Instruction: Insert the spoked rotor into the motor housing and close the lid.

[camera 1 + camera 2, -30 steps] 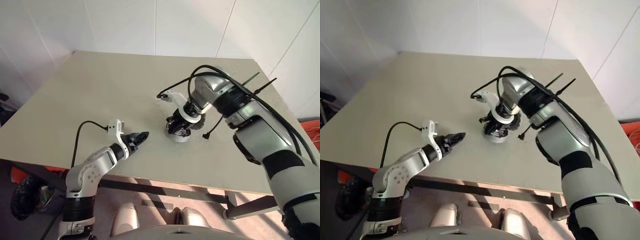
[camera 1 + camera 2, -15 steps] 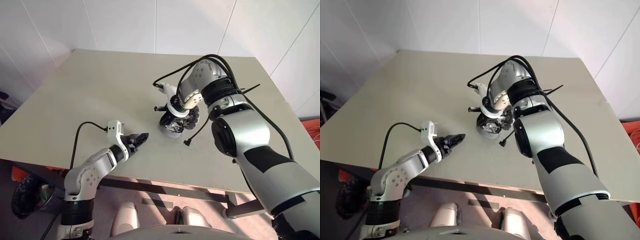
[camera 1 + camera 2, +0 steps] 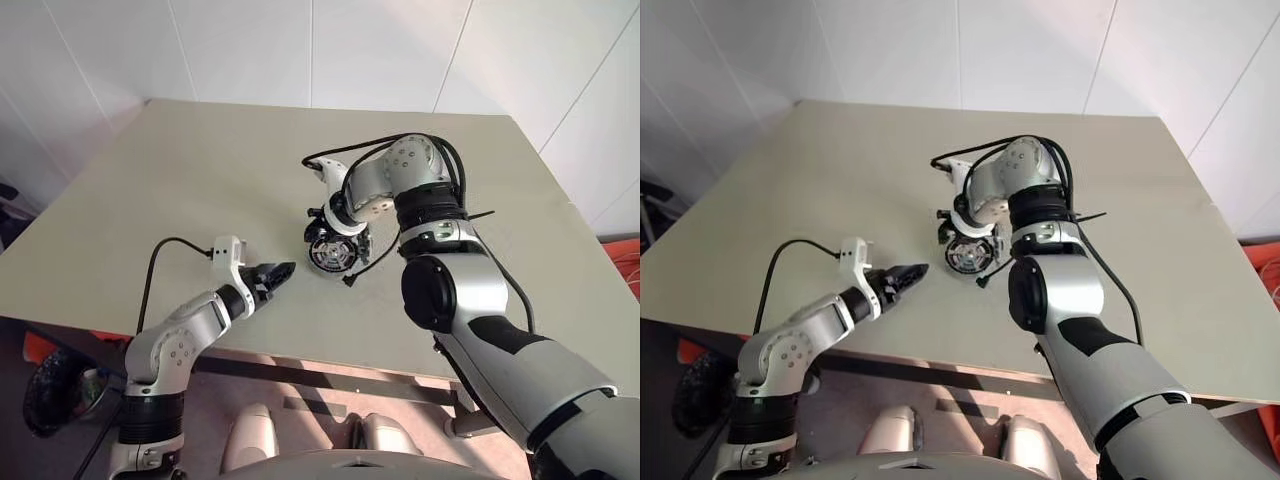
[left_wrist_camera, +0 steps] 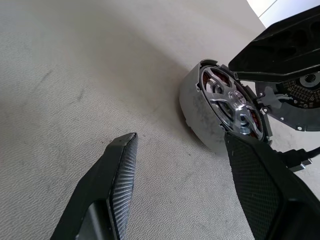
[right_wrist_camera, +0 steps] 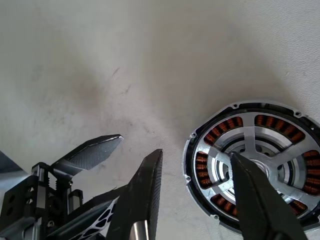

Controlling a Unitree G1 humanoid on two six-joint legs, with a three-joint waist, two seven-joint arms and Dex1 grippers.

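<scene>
Already the spoked rotor [image 5: 252,162] sits inside the motor housing [image 4: 196,114]; the lid's closing remains, both grippers' jaws parted, holding nothing

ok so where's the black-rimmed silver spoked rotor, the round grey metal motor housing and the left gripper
spoked rotor [image 5: 248,141], right wrist view, on a silver spoke
motor housing [image 4: 197,114], left wrist view, on its grey outer wall
left gripper [image 3: 285,270], left eye view, between its black fingertips
</scene>
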